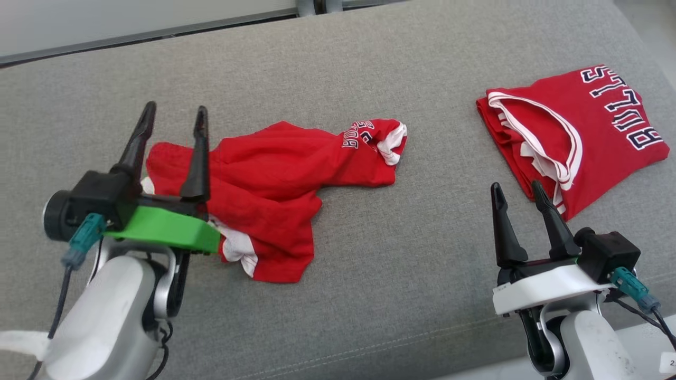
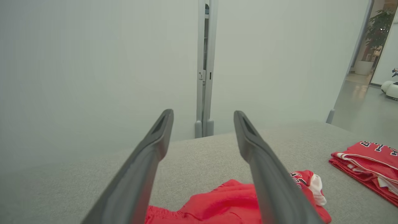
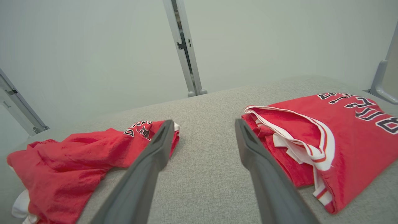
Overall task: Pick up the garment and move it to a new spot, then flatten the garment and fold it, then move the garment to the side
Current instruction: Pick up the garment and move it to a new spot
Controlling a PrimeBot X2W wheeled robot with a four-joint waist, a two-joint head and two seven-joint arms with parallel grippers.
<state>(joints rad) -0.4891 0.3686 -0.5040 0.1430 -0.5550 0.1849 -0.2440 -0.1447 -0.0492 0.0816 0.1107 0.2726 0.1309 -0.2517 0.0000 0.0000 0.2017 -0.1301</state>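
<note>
A crumpled red garment (image 1: 274,179) with white trim and dark lettering lies bunched on the grey cushioned surface (image 1: 369,253), left of centre. My left gripper (image 1: 176,109) stands open at the garment's left end, its fingers empty and crossing the cloth's edge. In the left wrist view the left gripper (image 2: 202,114) points toward the wall, with the garment (image 2: 217,202) low between and beneath the fingers. My right gripper (image 1: 516,186) is open and empty over bare cushion at the lower right. The right wrist view shows the right gripper (image 3: 204,123) with the garment (image 3: 77,152) off to its left.
A folded red jersey (image 1: 575,137) lettered BULLS lies at the far right, just beyond my right gripper; the jersey (image 3: 348,140) is right of the fingers and the jersey (image 2: 370,165) sits at the edge. A pale wall (image 2: 93,62) with a grey post backs the cushion.
</note>
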